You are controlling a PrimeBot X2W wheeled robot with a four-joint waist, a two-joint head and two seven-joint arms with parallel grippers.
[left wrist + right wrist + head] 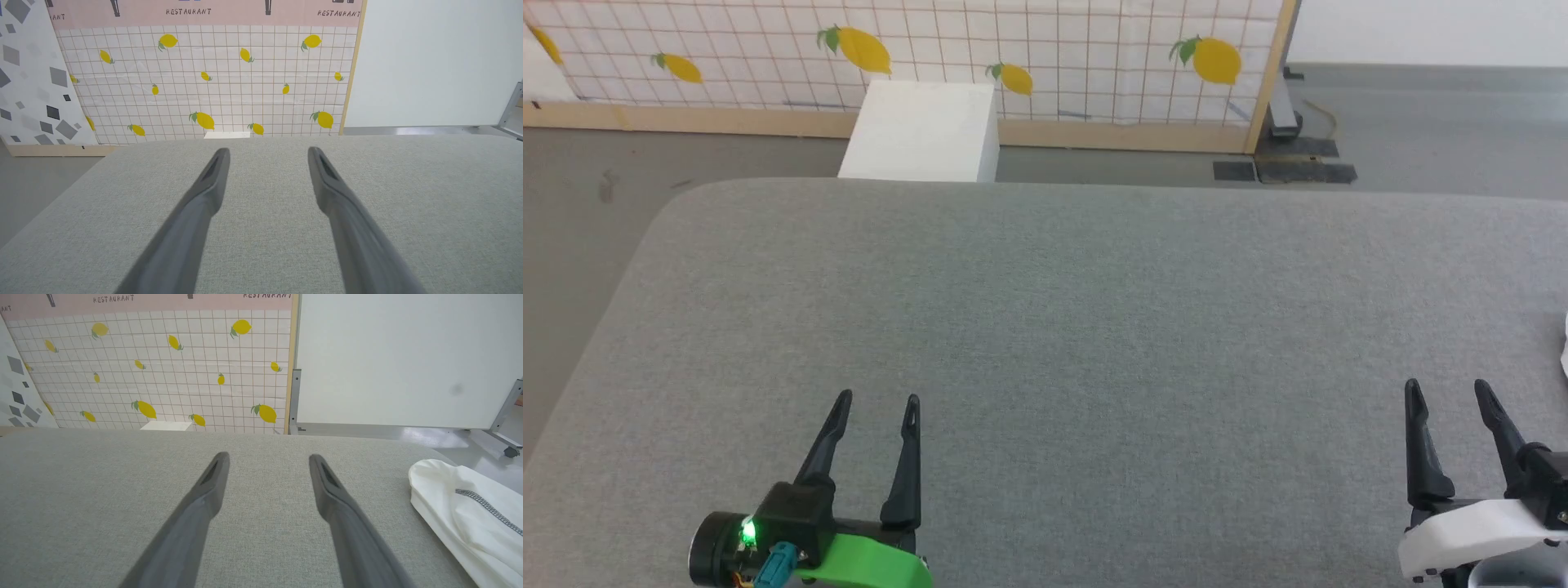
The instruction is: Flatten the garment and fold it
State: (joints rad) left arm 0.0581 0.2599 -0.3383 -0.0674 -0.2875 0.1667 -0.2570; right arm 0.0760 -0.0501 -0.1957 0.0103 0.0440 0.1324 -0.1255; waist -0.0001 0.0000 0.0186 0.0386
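The garment (pixel 466 510) is white thin fabric with a dark grey stitched seam, lying bunched on the grey table at the right edge of the right wrist view; a sliver of it (pixel 1565 347) peeks in at the head view's right edge. My right gripper (pixel 1452 394) stands open just left of it, fingers (pixel 204 498) apart over bare cloth, touching nothing. My left gripper (pixel 879 400) is open too at the lower left, far from the garment, with nothing between its fingers (pixel 212 179).
The grey fabric-covered table (pixel 1094 310) spans the view, its rounded far-left corner near a rigid white box (pixel 923 131) on the floor. Behind stands a lemon-print grid screen (pixel 1013 49) with a wooden frame, and a white panel (pixel 408 359) on a metal stand.
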